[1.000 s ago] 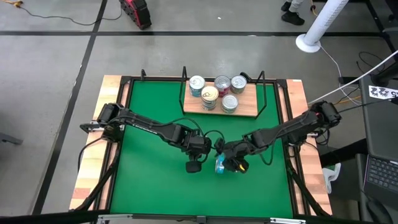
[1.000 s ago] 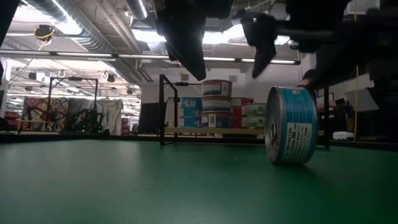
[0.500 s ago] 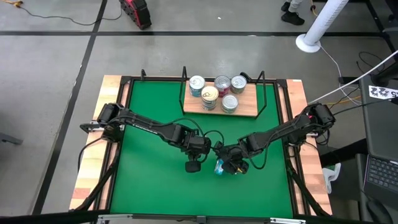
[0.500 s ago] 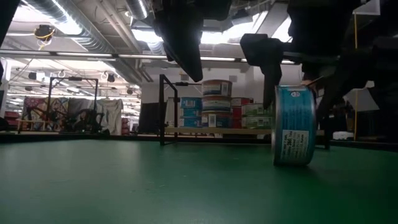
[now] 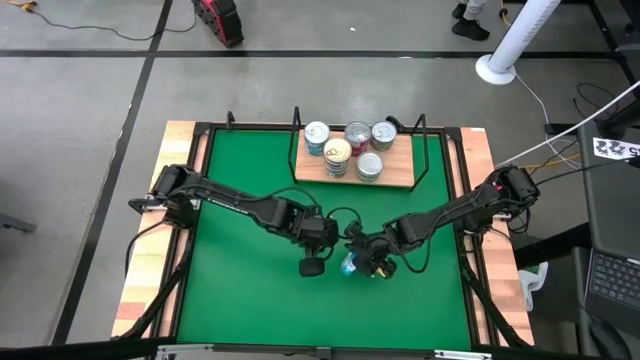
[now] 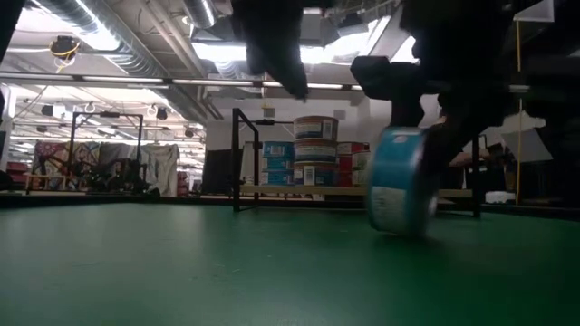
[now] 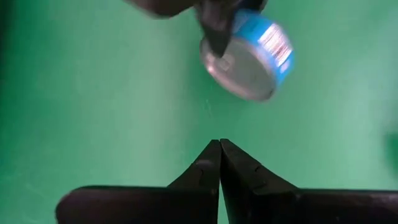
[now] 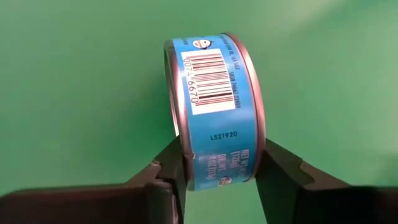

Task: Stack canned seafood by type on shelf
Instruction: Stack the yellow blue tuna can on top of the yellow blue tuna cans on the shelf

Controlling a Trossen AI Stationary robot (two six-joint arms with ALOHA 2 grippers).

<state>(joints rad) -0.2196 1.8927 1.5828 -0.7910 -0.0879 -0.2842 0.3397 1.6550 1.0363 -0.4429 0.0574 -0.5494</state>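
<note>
Meanwhile, the right end effector (image 8: 217, 171) is pinching an on-edge blue tin (image 8: 214, 106) above the green mat (image 5: 240, 290); the left end effector (image 7: 219, 152) is hovering beside it, fingers together.

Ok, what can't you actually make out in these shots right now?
- Blue tin: label text smeared by blur, low view.
- Right gripper: fingers hidden under its own wrist, high view.
- Tins on the shelf: labels too small, high view; rear stacks hidden behind front ones, low view.
</note>
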